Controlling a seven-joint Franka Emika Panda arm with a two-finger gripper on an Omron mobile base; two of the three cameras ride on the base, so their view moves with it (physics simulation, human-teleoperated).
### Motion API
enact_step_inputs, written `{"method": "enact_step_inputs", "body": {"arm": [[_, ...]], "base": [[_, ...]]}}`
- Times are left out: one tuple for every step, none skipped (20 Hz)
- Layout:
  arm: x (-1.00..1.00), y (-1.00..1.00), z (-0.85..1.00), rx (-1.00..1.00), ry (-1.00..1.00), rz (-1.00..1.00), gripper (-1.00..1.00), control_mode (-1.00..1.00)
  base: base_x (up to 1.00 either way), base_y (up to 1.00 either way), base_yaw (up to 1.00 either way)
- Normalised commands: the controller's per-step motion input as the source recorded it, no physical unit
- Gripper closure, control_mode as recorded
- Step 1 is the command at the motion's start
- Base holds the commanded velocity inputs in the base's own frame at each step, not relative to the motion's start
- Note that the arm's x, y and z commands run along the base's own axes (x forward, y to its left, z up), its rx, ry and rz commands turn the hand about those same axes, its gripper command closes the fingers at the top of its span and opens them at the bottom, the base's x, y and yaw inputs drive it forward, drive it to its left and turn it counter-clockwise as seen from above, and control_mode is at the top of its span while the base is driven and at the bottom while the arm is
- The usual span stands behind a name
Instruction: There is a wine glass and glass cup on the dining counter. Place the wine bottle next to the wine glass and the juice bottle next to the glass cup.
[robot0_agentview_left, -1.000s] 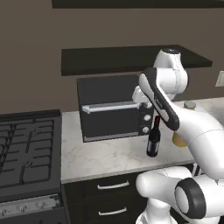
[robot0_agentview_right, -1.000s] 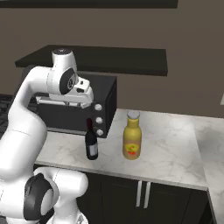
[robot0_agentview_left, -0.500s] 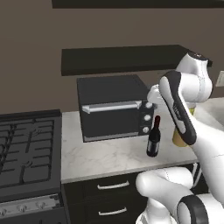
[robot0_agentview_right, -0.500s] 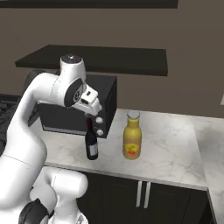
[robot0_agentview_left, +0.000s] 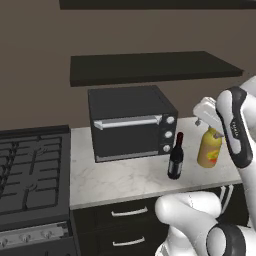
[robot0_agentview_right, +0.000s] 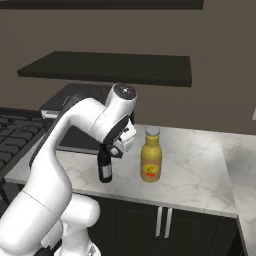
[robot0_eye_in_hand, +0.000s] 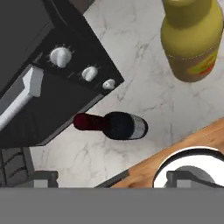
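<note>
the wine bottle (robot0_agentview_left: 175, 157) stands upright on the marbled desk (robot0_agentview_left: 120, 177), just in front of the right end of a black toaster oven (robot0_agentview_left: 131, 122). the juice bottle (robot0_agentview_left: 209, 147) stands beside it on the same desk, a little apart, on the side away from the oven. the end effector (robot0_agentview_right: 111, 149) hangs higher than the wine bottle and off to its right, touching nothing and holding nothing; whether its jaws are spread cannot be told from the views. in the hand view the wine bottle (robot0_eye_in_hand: 113, 125) appears from above with the oven's knobs (robot0_eye_in_hand: 60, 56) close by and the juice bottle (robot0_eye_in_hand: 191, 38) further off. a stove (robot0_agentview_left: 27, 172) sits to the left of the oven.
</note>
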Motion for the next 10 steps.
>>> {"method": "enact_step_inputs", "body": {"arm": [[0.0, -0.76, 0.11, 0.41, 0.0, -0.29, -1.0, -1.0], [0.0, -0.87, 0.28, 0.45, 0.0, -0.28, -1.0, -1.0], [0.0, -0.86, 0.26, 0.45, 0.0, -0.28, -1.0, -1.0], [0.0, -0.86, 0.31, 0.46, 0.0, -0.28, -1.0, -1.0], [0.0, -0.89, 0.22, 0.46, 0.0, -0.27, -1.0, -1.0], [0.0, -0.94, 0.15, 0.45, 0.0, -0.27, -1.0, -1.0], [0.06, -0.92, 0.04, 0.45, 0.0, -0.28, -1.0, -1.0], [0.18, -0.95, 0.04, 0.44, 0.0, -0.28, -1.0, -1.0], [0.48, -0.9, 0.0, 0.42, 0.03, -0.29, -1.0, -1.0], [0.54, -0.86, 0.0, 0.43, 0.05, -0.29, -1.0, -1.0]], "base": [[0.0, 0.0, 0.0], [0.0, 0.0, 0.0], [0.0, 0.0, 0.0], [0.0, 0.0, 0.0], [0.0, 0.0, 0.0], [0.0, 0.0, 0.0], [0.0, 0.0, 0.0], [0.0, 0.0, 0.0], [0.0, 0.0, 0.0], [0.0, 0.0, 0.0]]}}
